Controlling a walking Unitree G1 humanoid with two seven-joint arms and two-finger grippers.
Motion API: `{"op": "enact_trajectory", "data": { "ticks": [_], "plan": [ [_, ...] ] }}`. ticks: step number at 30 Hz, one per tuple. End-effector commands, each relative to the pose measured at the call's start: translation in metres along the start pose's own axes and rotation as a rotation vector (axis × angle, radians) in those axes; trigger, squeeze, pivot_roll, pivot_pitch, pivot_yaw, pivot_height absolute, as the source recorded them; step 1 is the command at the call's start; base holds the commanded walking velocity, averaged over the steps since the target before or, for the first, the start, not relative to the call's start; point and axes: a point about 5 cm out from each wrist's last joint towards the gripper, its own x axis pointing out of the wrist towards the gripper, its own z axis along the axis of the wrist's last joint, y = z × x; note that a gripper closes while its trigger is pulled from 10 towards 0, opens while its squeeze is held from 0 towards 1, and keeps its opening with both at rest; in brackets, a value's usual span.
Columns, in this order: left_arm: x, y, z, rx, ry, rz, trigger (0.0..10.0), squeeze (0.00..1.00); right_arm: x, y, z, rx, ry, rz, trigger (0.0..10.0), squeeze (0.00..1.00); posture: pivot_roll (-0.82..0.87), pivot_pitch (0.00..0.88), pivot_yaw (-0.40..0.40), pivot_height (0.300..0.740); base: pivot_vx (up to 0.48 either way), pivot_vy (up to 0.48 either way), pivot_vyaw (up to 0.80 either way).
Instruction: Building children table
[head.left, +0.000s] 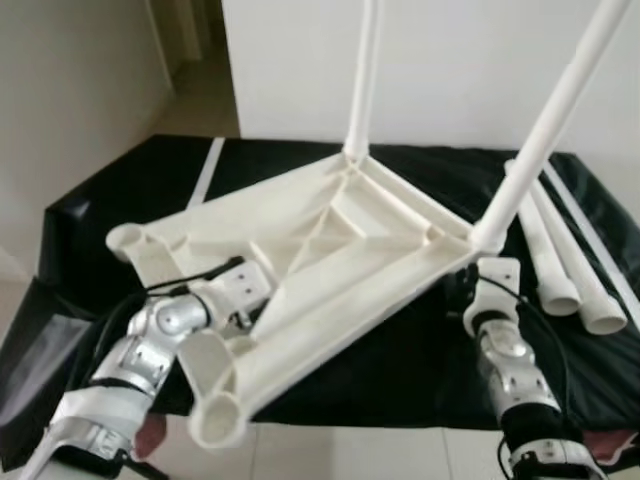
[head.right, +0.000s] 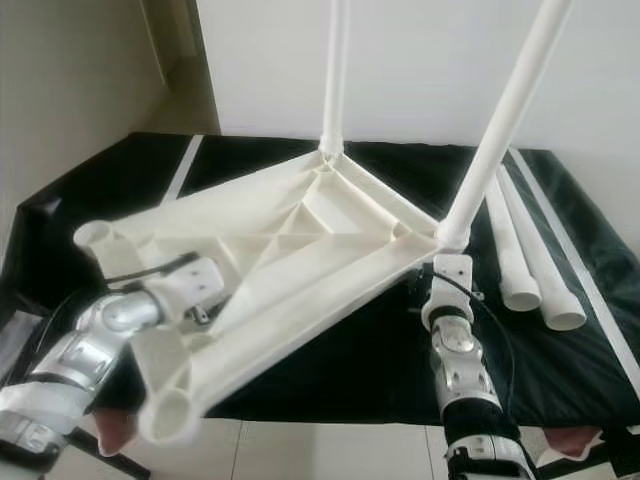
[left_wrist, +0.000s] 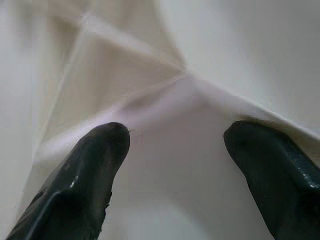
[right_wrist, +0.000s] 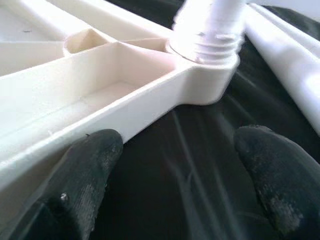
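Note:
A white plastic table top (head.left: 330, 250) lies upside down and tilted on a black-covered surface. One white leg (head.left: 362, 80) stands in its far corner, and a second (head.left: 550, 120) stands in its right corner. Two corner sockets, one on the left (head.left: 125, 240) and one nearest me (head.left: 218, 420), hold no leg. My left gripper (left_wrist: 175, 145) is open against the ribbed underside near the left edge. My right gripper (right_wrist: 177, 145) is open beside the right corner, below the threaded leg socket (right_wrist: 205, 45). Its fingertips are hidden under the top in the head views.
Two loose white legs (head.left: 560, 250) lie on the black cover (head.left: 400, 380) at the right. A white wall stands close behind. Pale floor shows at the cover's near edge, and a dark box (head.left: 30, 350) sits low on the left.

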Motion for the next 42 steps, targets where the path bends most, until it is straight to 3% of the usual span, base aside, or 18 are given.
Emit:
{"op": "enact_trajectory", "data": {
  "ticks": [1, 5, 10, 13, 16, 21, 23, 26, 34, 42],
  "plan": [
    [0.009, -0.008, 0.035, 0.048, -0.12, -0.083, 10.0, 0.0, 0.007, 0.019, 0.011, 0.011, -0.035, 0.092, 10.0, 0.0, 0.04, 0.0, -0.005, 0.74, 0.0, 0.0, 0.0],
    [0.01, -0.006, 0.053, 0.053, -0.175, -0.073, 10.0, 0.0, 0.012, 0.022, 0.013, 0.021, -0.031, 0.093, 10.0, 0.0, 0.04, 0.002, -0.005, 0.74, 0.0, 0.0, 0.0],
    [0.007, 0.005, 0.047, 0.067, -0.137, -0.012, 10.0, 0.0, 0.013, 0.02, 0.014, 0.021, -0.046, 0.089, 10.0, 0.0, 0.04, 0.002, -0.007, 0.74, 0.0, 0.0, 0.0],
    [-0.003, 0.029, 0.038, 0.037, -0.1, 0.119, 10.0, 0.0, 0.011, 0.013, 0.014, 0.04, -0.078, 0.059, 10.0, 0.0, 0.04, 0.008, -0.008, 0.74, 0.0, 0.0, 0.0],
    [-0.008, 0.037, 0.034, 0.001, -0.093, 0.147, 10.0, 0.0, 0.009, 0.01, 0.014, 0.036, -0.087, 0.05, 10.0, 0.0, 0.04, 0.008, -0.008, 0.74, 0.0, 0.0, 0.0],
    [-0.03, 0.049, 0.032, -0.085, -0.157, 0.158, 10.0, 0.0, -0.002, -0.008, 0.02, 0.059, -0.177, 0.008, 10.0, 0.0, 0.04, 0.016, -0.008, 0.74, 0.0, 0.0, 0.0],
    [-0.037, 0.048, 0.034, -0.108, -0.2, 0.128, 10.0, 0.0, -0.006, -0.012, 0.022, 0.065, -0.201, 0.005, 10.0, 0.0, 0.04, 0.016, -0.008, 0.74, 0.0, 0.0, 0.0],
    [-0.046, 0.027, 0.036, -0.148, -0.275, -0.044, 10.0, 0.0, -0.019, -0.018, 0.021, 0.044, -0.223, 0.016, 10.0, 0.0, 0.04, 0.02, -0.015, 0.74, 0.0, 0.0, 0.0],
    [-0.055, 0.003, 0.021, -0.187, -0.211, -0.239, 10.0, 0.0, -0.033, -0.028, 0.016, 0.031, -0.224, 0.028, 10.0, 0.0, 0.03, 0.019, -0.015, 0.74, 0.0, 0.0, 0.0],
    [-0.068, -0.002, 0.017, -0.258, -0.206, -0.324, 10.0, 0.0, -0.039, -0.039, 0.014, 0.02, -0.211, 0.01, 10.0, 0.0, 0.03, 0.014, -0.012, 0.74, 0.0, 0.0, 0.0]
  ]
}}
